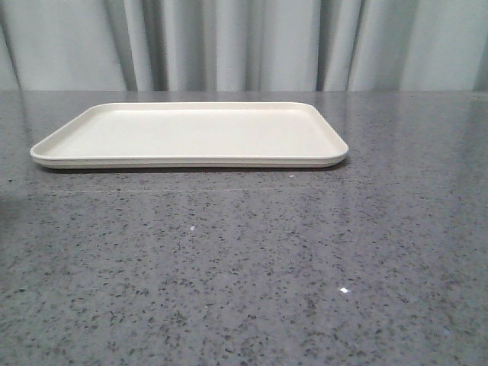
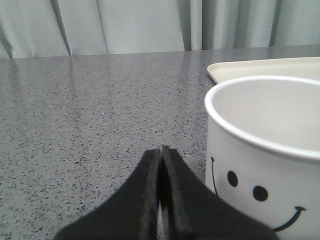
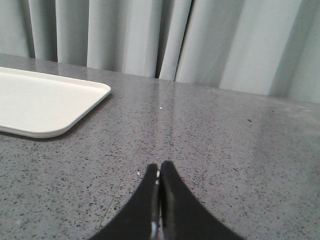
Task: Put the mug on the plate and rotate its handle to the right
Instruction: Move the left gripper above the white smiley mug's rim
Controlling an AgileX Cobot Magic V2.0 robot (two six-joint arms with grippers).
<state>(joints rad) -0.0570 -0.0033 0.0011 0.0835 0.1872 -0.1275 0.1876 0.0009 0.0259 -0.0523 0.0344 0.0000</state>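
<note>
Both hands have their fingers pressed together and hold nothing: the left hand (image 2: 160, 200) sits just beside the mug (image 2: 265, 165), the right hand (image 3: 159, 205) over bare bench (image 3: 225, 150). The plate (image 1: 191, 133) carries nothing, so all of the task seems left. The mug stands on the bench well in front of the plate; its handle is hidden.
</note>
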